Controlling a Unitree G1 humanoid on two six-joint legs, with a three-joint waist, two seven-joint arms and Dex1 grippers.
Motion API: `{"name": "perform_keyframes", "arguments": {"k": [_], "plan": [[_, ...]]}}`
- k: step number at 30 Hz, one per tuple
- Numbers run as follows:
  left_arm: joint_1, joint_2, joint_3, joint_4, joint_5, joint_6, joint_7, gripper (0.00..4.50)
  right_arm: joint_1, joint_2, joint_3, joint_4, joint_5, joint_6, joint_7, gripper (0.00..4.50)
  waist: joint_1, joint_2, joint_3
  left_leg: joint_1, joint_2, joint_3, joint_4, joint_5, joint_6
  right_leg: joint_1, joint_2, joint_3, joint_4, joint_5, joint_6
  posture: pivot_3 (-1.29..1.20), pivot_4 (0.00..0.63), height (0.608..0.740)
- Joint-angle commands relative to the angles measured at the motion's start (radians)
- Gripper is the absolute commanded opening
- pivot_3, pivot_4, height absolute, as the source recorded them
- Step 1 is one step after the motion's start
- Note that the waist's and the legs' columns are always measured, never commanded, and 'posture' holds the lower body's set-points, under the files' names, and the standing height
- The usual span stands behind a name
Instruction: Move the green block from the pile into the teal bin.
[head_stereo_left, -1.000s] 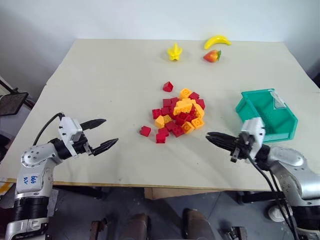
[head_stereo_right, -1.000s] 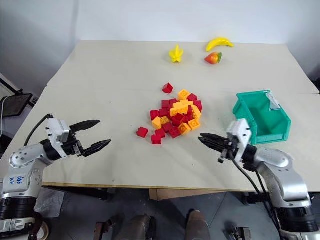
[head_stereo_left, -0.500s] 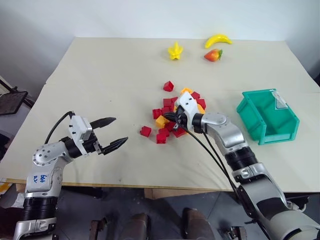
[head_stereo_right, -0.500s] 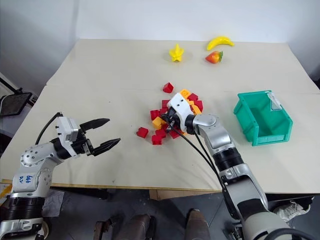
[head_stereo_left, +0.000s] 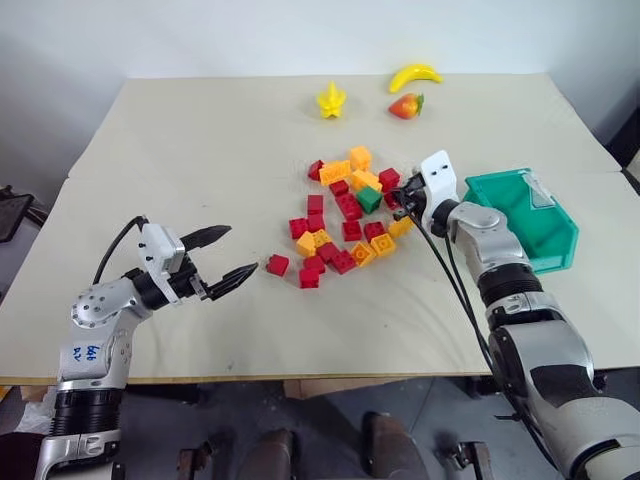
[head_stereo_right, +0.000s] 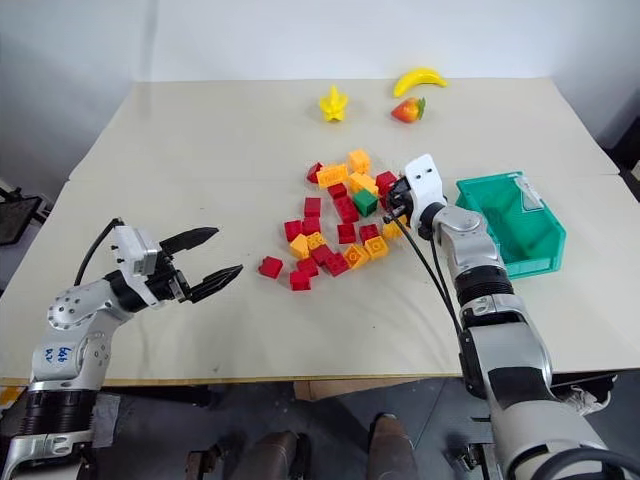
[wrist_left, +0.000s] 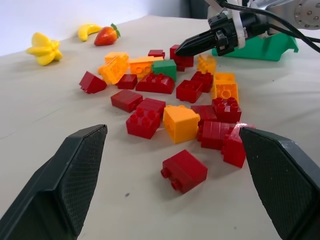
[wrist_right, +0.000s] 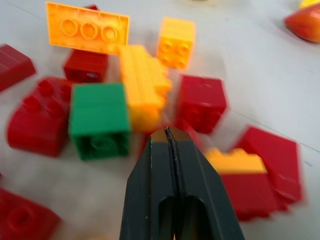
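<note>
The pile (head_stereo_left: 345, 215) of red and orange-yellow bricks lies spread over the table's middle. The green block (head_stereo_left: 369, 199) sits uncovered at the pile's right side, next to an orange brick and a red one (wrist_right: 99, 117). My right gripper (head_stereo_left: 402, 192) is shut with nothing in it, its tip low among the bricks just right of the green block (wrist_left: 164, 68). The teal bin (head_stereo_left: 530, 215) stands further right, past that arm. My left gripper (head_stereo_left: 226, 257) hovers open to the left of the pile, a lone red brick (head_stereo_left: 277, 265) just beyond its tips.
A banana (head_stereo_left: 414, 75), a strawberry (head_stereo_left: 404, 105) and a yellow star fruit (head_stereo_left: 330, 99) lie at the table's far side. The table's front edge (head_stereo_left: 300, 378) runs below both arms.
My right arm swung from the front right, near the bin, through the pile to its right side. The bricks scattered and the green block came into sight. The view shifted a little.
</note>
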Motion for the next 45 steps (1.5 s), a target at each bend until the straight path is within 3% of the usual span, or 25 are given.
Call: {"name": "perform_keyframes", "arguments": {"k": [1,6,11,14,21,26,30,33,38,42,45], "plan": [[-0.014,-0.006,0.002,-0.001,0.001,-0.018,0.007,4.5,0.041,0.005,0.009,-0.112,0.011,0.019,0.087,0.01,0.001,0.0,0.0,0.0,0.0,0.0,0.0,0.0,0.0,0.0,0.0,0.0,0.0,0.0,0.0,0.0,0.15,0.74],[-0.015,-0.007,-0.003,-0.007,-0.001,-0.017,0.01,4.5,0.167,-0.018,0.038,-0.393,0.045,0.166,0.206,0.01,0.007,0.0,0.0,0.0,0.003,0.0,0.001,0.0,0.0,0.0,-0.001,0.0,0.0,0.0,0.0,0.0,0.15,0.74],[0.012,0.019,0.024,-0.022,-0.016,-0.014,-0.007,4.5,0.296,-0.114,-0.067,-0.677,0.149,0.256,0.246,0.01,0.033,0.0,0.0,-0.001,0.003,0.0,0.004,0.0,0.0,0.0,-0.001,0.0,0.0,0.0,0.0,0.0,0.15,0.74],[0.035,0.026,0.04,-0.035,-0.019,-0.011,-0.003,4.5,0.362,-0.158,-0.164,-0.791,0.224,0.33,0.221,0.67,0.04,0.0,0.0,-0.002,0.003,0.0,0.005,0.0,0.0,0.001,-0.001,0.0,0.0,0.0,0.0,0.0,0.15,0.74],[0.058,0.034,0.062,-0.034,-0.018,-0.023,-0.002,4.5,0.594,-0.284,-0.292,-1.076,0.345,0.455,0.247,2.99,0.056,0.0,0.0,-0.002,0.003,0.003,0.005,0.0,0.001,0.0,-0.001,0.001,-0.002,0.0,0.0,0.0,0.15,0.74],[0.03,0.029,0.064,-0.002,-0.012,-0.038,0.0,4.5,0.725,-0.317,-0.394,-1.139,0.396,0.443,0.25,4.49,0.063,0.0,0.0,-0.002,0.002,0.005,0.007,-0.001,0.001,0.001,-0.001,0.001,-0.002,0.0,0.0,0.0,0.15,0.74],[0.02,0.023,0.058,0.011,-0.009,-0.045,0.0,4.5,0.787,-0.319,-0.417,-1.111,0.386,0.409,0.246,4.49,0.063,-0.001,0.0,-0.002,0.001,0.005,0.007,-0.001,0.001,0.001,-0.001,0.001,-0.001,0.0,0.0,0.0,0.15,0.74],[0.01,0.017,0.051,0.027,-0.007,-0.051,-0.001,4.5,0.739,-0.31,-0.35,-1.096,0.368,0.448,0.209,4.49,0.056,-0.001,0.0,-0.002,0.001,0.005,0.007,-0.001,0.001,0.001,-0.001,0.001,-0.001,0.0,0.0,0.0,0.15,0.74],[-0.01,0.003,0.03,0.043,-0.003,-0.053,-0.009,4.5,0.512,-0.246,-0.183,-0.988,0.284,0.507,0.107,4.49,0.05,-0.001,0.0,0.001,0.003,0.008,0.008,-0.001,0.001,0.001,0.0,0.002,0.0,0.0,0.0,0.0,0.15,0.74],[-0.032,-0.003,0.012,0.06,0.0,-0.058,-0.011,4.5,0.271,-0.17,-0.021,-0.745,0.159,0.573,0.042,4.49,0.046,-0.001,0.0,0.0,0.005,0.008,0.009,-0.001,0.001,0.0,0.0,0.003,0.001,0.0,0.0,0.0,0.15,0.74],[-0.039,-0.007,0.001,0.063,0.001,-0.06,-0.013,4.5,0.111,-0.109,0.032,-0.529,0.085,0.582,-0.021,4.49,0.046,-0.001,0.0,0.0,0.005,0.007,0.008,-0.001,0.001,0.0,-0.001,0.002,0.001,0.0,0.0,0.0,0.15,0.74]]}}
